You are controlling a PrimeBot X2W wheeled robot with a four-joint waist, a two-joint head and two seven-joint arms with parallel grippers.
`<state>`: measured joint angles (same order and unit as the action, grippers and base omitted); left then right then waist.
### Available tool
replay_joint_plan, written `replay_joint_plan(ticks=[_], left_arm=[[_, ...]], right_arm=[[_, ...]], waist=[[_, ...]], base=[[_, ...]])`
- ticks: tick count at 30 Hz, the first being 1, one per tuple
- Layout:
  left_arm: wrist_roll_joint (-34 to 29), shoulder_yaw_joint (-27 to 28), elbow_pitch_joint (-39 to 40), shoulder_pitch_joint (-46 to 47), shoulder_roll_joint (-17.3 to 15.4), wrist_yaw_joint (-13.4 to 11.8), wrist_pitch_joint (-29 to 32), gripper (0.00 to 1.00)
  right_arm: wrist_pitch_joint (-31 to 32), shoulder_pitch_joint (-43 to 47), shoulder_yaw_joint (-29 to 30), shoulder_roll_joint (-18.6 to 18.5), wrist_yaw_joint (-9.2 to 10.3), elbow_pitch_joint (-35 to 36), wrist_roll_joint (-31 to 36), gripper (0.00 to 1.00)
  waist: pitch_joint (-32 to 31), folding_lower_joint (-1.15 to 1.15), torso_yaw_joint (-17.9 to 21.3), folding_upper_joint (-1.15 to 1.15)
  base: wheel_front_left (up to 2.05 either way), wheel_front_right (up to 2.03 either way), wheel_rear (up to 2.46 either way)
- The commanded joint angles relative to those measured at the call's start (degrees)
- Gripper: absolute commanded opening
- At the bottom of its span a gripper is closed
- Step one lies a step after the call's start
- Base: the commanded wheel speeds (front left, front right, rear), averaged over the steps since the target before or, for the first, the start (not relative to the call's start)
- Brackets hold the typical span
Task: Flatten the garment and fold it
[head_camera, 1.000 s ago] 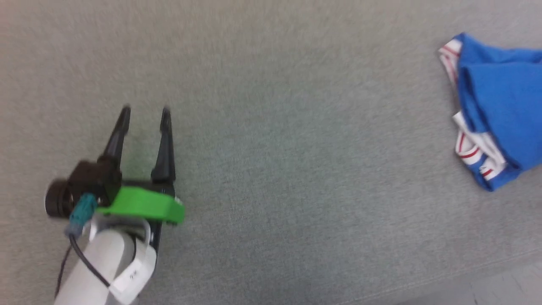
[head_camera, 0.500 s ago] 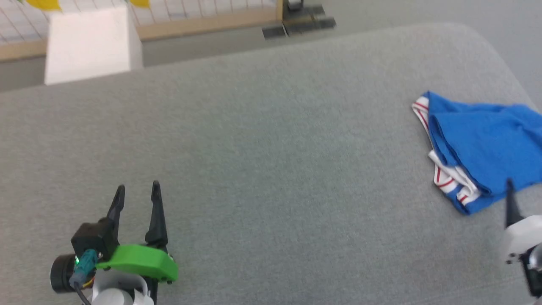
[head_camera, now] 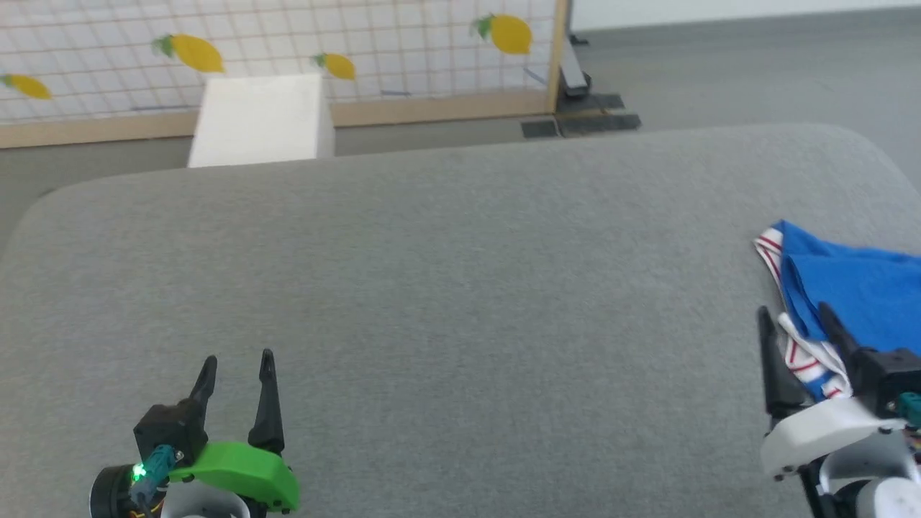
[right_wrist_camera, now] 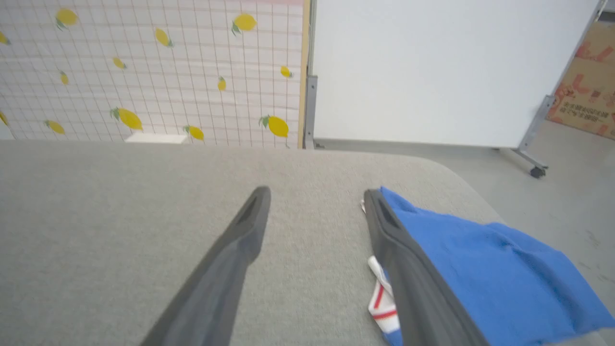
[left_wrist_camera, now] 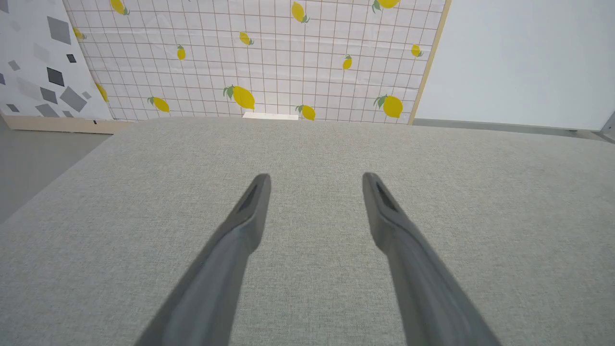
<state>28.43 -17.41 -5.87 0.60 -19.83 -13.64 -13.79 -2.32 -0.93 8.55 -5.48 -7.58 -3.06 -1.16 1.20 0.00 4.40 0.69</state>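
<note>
The garment [head_camera: 856, 288] lies in a low, layered bundle at 3 o'clock on the pad [head_camera: 460, 252], close to the pad's right edge, blue cloth uppermost with the trim [right_wrist_camera: 379, 300] showing along its near-left side. It is not flattened; no fold has begun. The right gripper [head_camera: 791, 311] sits at 4 o'clock, jaws spread wide and holding nothing, tips at the bundle's near-left margin. In the right wrist view, almost all of the cloth lies outside its right finger [right_wrist_camera: 403, 269], not between the jaws. The left gripper [head_camera: 237, 357] sits at 8 o'clock, jaws likewise spread and empty, over bare pad and well apart from the garment. Hazards, as judged from this layout: closing the right jaws where they stand would probably catch nothing, or only a scrap of trim, because the cloth is offset to one side. A pinch into the bundle may trap several layers, so a pull would drag the bundle instead of spreading it. Any pull toward 3 o'clock risks sliding the garment off the pad. The left arm faces a long reach across the pad.
</note>
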Motion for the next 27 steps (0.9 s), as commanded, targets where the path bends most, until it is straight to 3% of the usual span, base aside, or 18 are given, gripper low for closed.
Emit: replay_joint_plan(ticks=[1,13,27], left_arm=[[0.8,0.04,-0.61,-0.83,-0.33,0.4,-0.39,1.0],[1.39,-0.51,-2.9,-2.01,0.02,1.25,-0.65,1.0],[1.37,-1.62,-3.32,-1.89,0.07,1.68,-0.67,1.0]], right_arm=[[0.44,1.38,-0.84,0.47,0.09,1.81,-0.52,1.0],[3.61,9.99,-5.28,2.26,0.09,10.69,-2.19,1.0],[4.36,11.48,-5.24,2.56,0.09,12.85,-2.56,1.0]], waist=[[-2.0,0.0,-2.08,-0.69],[-4.32,0.0,-3.02,-0.69],[-3.56,0.0,-2.65,-0.69]], base=[[0.0,0.0,0.0],[0.0,0.0,0.0],[0.0,0.0,0.0]])
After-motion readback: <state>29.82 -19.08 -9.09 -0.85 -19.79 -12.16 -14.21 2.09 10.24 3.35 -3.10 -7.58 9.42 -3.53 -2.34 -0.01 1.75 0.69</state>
